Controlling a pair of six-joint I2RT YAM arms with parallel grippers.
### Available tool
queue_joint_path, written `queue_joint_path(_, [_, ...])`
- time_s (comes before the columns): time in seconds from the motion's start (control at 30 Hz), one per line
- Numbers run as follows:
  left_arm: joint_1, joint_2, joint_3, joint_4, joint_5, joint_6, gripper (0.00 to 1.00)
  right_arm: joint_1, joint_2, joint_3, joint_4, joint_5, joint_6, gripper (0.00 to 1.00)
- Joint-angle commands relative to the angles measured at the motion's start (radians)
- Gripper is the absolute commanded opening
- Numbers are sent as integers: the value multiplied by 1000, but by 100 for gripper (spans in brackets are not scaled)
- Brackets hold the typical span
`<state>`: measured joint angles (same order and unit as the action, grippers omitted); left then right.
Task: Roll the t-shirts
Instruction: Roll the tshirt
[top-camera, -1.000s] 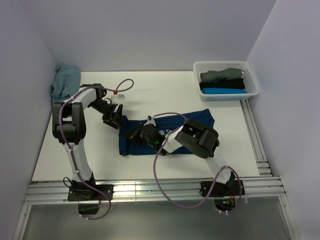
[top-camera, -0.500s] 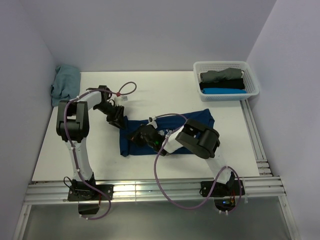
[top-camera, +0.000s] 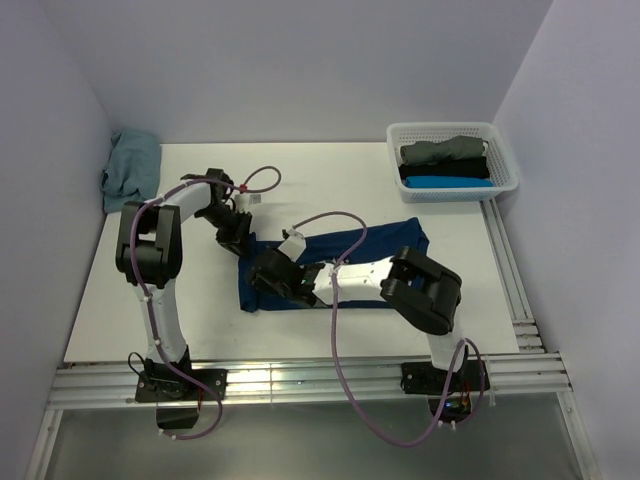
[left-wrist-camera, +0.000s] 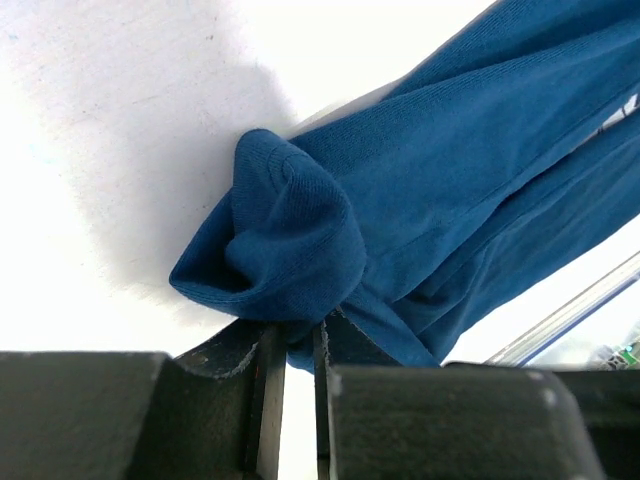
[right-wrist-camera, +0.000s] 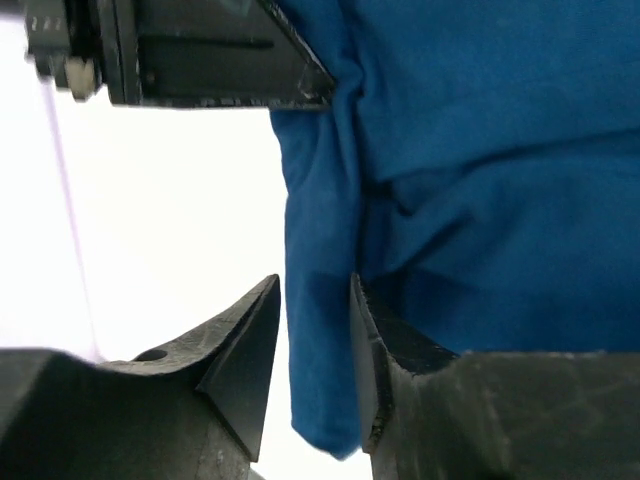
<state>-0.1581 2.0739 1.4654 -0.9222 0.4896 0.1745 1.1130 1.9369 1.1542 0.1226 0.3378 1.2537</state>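
With grey, black and bright blue rolled t-shirts (top-camera: 446, 165) lying in the white plastic basket (top-camera: 505, 152) at the table's (top-camera: 330, 180) far right corner, the dark navy cloth t-shirt (top-camera: 385, 245) is lying unrolled mid-table, the left gripper (left-wrist-camera: 298, 335) pinching its far left corner, the right gripper (right-wrist-camera: 315, 290) closing its jaws around its left edge.

White desk (top-camera: 330, 185) under even, soft light, boxed in by plain pale lilac walls (top-camera: 300, 60) at back and both sides. Aluminium rails (top-camera: 300, 378) along near and right edges.
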Motion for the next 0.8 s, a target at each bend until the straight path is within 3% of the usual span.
queue_joint_path(0.0, [-14,-21,7,13,-101,17,6,28,-58,91,-233,157,-60,37])
queue_joint_path(0.13, [-23,-26,18,3,-111,14,6,65,8,254,-399,227,-124,34])
queue_joint_path(0.37, [-34,-15,33,-7,-121,11,6,88,105,407,-494,231,-157,33])
queue_joint_path(0.77, [-46,-3,42,-9,-123,10,7,142,172,364,-503,190,-122,39])
